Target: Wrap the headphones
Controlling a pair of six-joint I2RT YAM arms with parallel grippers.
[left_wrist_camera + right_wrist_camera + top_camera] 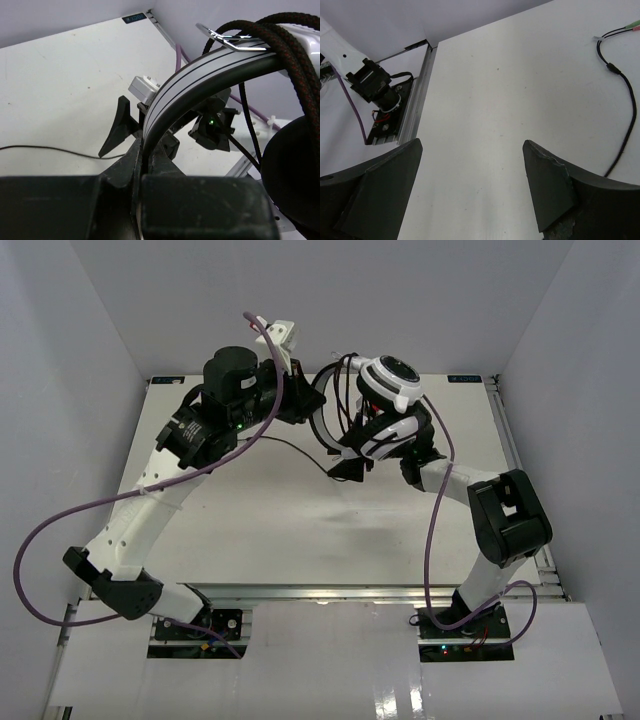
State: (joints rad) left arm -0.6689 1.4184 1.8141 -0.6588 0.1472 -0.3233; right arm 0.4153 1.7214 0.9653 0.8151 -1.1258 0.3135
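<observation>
The headphones (pixel 390 382) hang in the air over the back of the table, white earcup up. My left gripper (pixel 303 408) is shut on the white, black-striped headband (pixel 172 95), which runs out from between its jaws in the left wrist view. Several turns of the black cable (pixel 272 37) lie wound over the headband, next to a black ear pad (pixel 295 175). The rest of the thin cable (pixel 290 445) trails on the table to its red and green plugs (pixel 632 24). My right gripper (pixel 346 468) is open and empty below the headphones, and in its own view (pixel 472 144) only table lies between the fingers (pixel 547 182).
The white table (pixel 260 520) has a metal rail along its near edge (pixel 330 592) and walls on three sides. Purple robot cables (pixel 60 530) loop off both arms. An arm base (pixel 375 85) sits at the table's edge.
</observation>
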